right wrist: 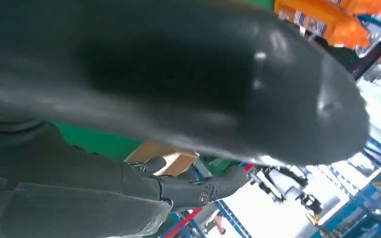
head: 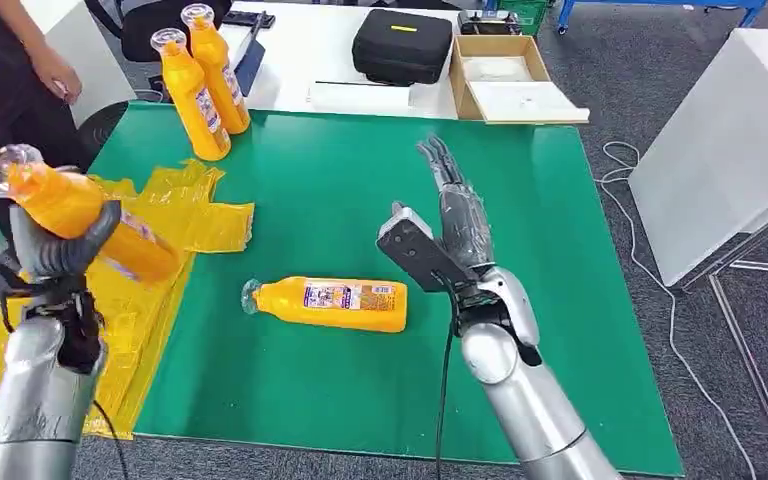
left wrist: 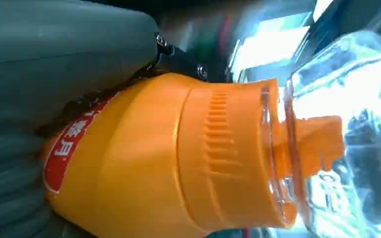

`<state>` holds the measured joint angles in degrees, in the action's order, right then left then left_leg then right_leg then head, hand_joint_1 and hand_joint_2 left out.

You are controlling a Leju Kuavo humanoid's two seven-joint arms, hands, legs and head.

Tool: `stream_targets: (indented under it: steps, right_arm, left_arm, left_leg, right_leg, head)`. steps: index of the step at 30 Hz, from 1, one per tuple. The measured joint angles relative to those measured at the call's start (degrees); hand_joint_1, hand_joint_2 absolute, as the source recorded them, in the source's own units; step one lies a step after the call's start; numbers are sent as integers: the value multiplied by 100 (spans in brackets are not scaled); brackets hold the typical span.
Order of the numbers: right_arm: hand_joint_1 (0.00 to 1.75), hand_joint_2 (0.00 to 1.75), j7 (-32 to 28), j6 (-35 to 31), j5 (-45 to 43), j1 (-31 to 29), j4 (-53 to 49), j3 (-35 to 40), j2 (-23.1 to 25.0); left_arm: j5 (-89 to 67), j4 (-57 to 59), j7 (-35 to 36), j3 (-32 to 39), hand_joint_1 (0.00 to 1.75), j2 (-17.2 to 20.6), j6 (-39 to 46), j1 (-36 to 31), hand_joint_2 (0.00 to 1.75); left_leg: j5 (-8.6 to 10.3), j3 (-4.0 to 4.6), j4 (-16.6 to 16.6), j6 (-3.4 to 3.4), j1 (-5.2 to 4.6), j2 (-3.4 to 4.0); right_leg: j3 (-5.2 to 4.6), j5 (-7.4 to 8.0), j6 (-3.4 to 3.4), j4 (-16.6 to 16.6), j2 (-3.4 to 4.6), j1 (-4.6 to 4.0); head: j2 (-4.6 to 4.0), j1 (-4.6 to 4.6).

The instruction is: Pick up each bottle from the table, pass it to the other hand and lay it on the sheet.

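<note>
The left hand (head: 60,250) grips an orange bottle (head: 85,212) around its middle, holding it raised over the yellow sheet (head: 175,215) at the left edge of the green table (head: 360,180). The held bottle is tilted, its clear cap (head: 5,165) pointing up and to the left, away from the table's centre. In the left wrist view the same bottle (left wrist: 168,158) lies tight against the grey cover of the hand, its ribbed orange shoulder and clear cap (left wrist: 347,114) filling the space ahead.

The right hand (head: 450,235) is open, its fingers stretched straight and apart, holding nothing; it hovers above the green surface near the table's middle. In the right wrist view the thick grey thumb (right wrist: 203,79) crosses the frame and the dark fingers (right wrist: 198,188) extend beneath it.

A second orange bottle (head: 330,303) lies on its side on the green surface, between the two arms, cap toward the sheet. Two more orange bottles (head: 205,80) stand upright side by side at the far left corner of the table. A person (head: 10,70) stands just beyond the sheet. A black case (head: 402,45) and an open cardboard box (head: 505,75) sit on the white surface behind the table
</note>
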<state>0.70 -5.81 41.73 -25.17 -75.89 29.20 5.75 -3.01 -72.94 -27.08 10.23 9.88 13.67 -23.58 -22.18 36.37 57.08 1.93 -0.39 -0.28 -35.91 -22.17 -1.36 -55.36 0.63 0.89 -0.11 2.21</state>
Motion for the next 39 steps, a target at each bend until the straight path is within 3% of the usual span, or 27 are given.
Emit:
stream_targets:
  steps: [3,8,13,18,26,39]
  right_arm:
    - [0,0,0,22,-87,-19,59,94,-20]
    - [0,0,-59,109,-394,-137,199,311,-33]
    - [0,0,-81,101,-571,-193,304,525,-109]
    - [0,0,-90,112,-621,-196,350,665,-164]
    - [0,0,-201,136,-651,-215,487,835,-206]
    - [0,0,-380,155,-772,-470,944,1100,-11]
  left_arm:
    - [-2033,441,4,-126,175,131,1322,-440,175]
    - [-3788,1639,-226,-332,175,221,2474,-914,175]
    - [-6258,2235,-265,35,175,142,2598,-1035,175]
    - [-7846,2555,204,354,175,-35,2611,-968,175]
    - [-8173,2931,539,389,175,-184,2616,-750,175]
    - [-8112,3371,461,498,175,-402,2620,-254,175]
  left_leg:
    - [3,-1,0,1,-1,-6]
    - [3,-1,0,1,-1,3]
    - [3,0,1,1,-3,1]
    - [1,1,0,1,-4,1]
    - [2,1,0,1,-3,1]
    - [2,2,0,1,-2,0]
  right_leg:
    - [0,0,0,-2,-6,0]
    - [2,3,2,-5,-3,2]
    - [0,3,4,-4,-4,1]
    - [0,3,5,-3,-4,2]
    - [0,3,5,-4,-4,2]
    - [-3,2,6,-3,-5,1]
  head:
    - [0,0]
    - [0,0]
    - [0,2]
    - [0,-2]
    - [0,0]
    - [0,0]
